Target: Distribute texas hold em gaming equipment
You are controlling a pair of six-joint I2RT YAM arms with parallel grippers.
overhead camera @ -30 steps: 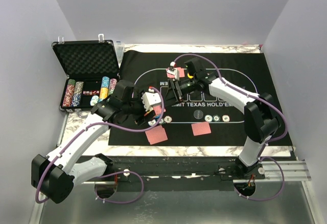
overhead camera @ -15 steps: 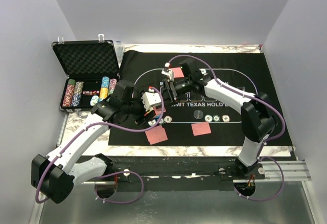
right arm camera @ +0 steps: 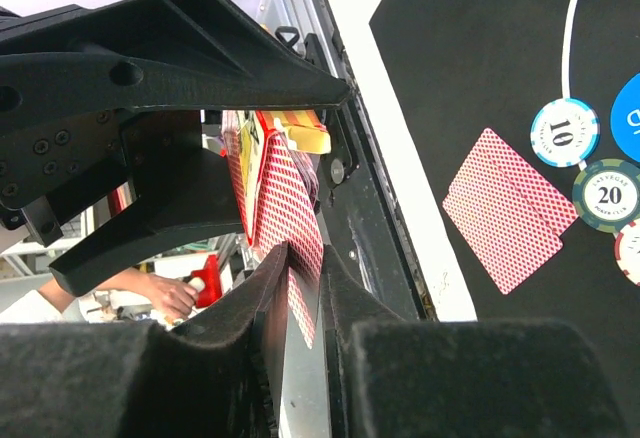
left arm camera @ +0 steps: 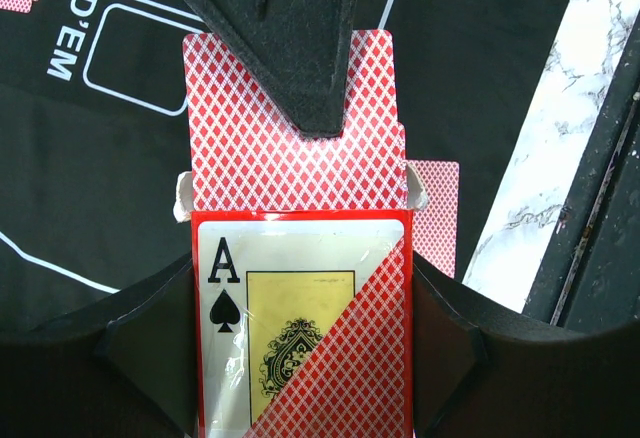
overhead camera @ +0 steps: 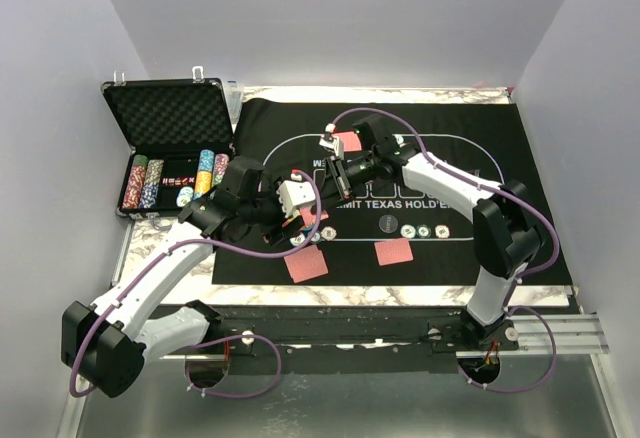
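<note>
Over the bench's (overhead camera: 350, 296) black mat (overhead camera: 500, 248), the left tool (left arm camera: 300, 358) clamps the box (left arm camera: 300, 298) steady so the right tool (right arm camera: 300, 258) just ahead, pinching 1 card (left arm camera: 270, 148), can draw it.

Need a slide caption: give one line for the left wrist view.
Left gripper holds the card box while the right gripper pinches a card protruding from it.

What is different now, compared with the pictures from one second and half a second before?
The right gripper moved left, toward the left gripper, and closed on the red-backed card that sticks out of the card box. The left gripper held the box in the same place. The loose cards and the chips on the mat did not move.
</note>
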